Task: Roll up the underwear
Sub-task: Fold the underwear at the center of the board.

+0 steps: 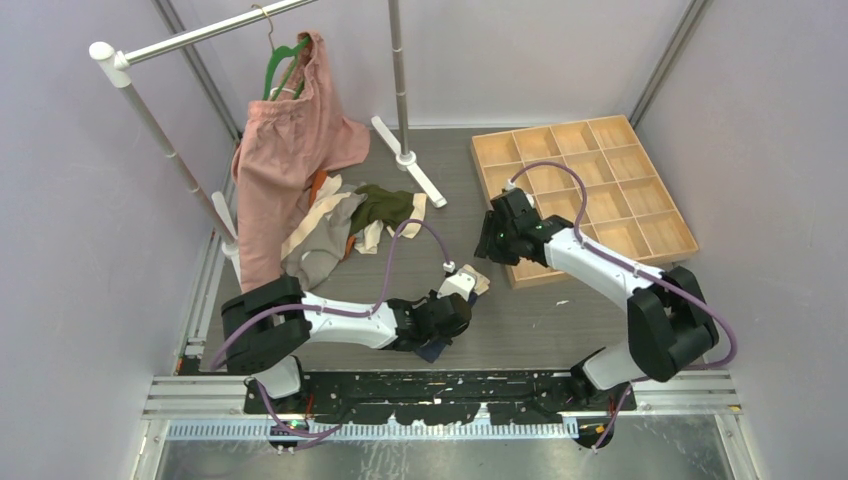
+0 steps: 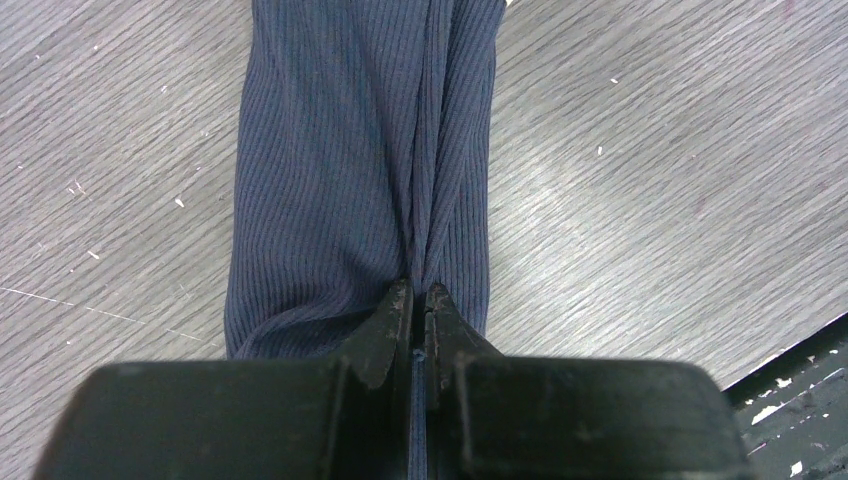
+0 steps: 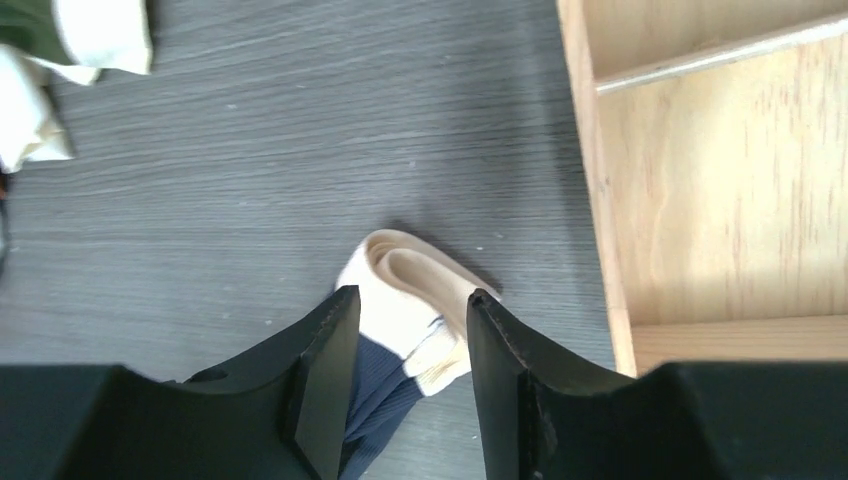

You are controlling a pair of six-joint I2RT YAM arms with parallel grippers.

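Note:
A navy underwear [image 2: 340,170] with a cream waistband [image 1: 462,282] lies stretched on the grey table in front of the arms. My left gripper [image 2: 420,290] is shut on its navy end, a fold of ribbed cloth pinched between the jaws; from above that gripper [image 1: 452,312] sits low over the cloth. The waistband end [image 3: 420,275] is folded over on itself. My right gripper [image 3: 410,300] hangs above it, open, one finger on each side and touching nothing. In the top view the right gripper [image 1: 487,248] is just beyond the waistband.
A wooden compartment tray [image 1: 590,190] stands at the back right, its edge [image 3: 590,180] close beside the right gripper. A pile of other underwear [image 1: 345,220] lies at the back left under a large pink garment [image 1: 290,150] on a clothes rack [image 1: 400,80].

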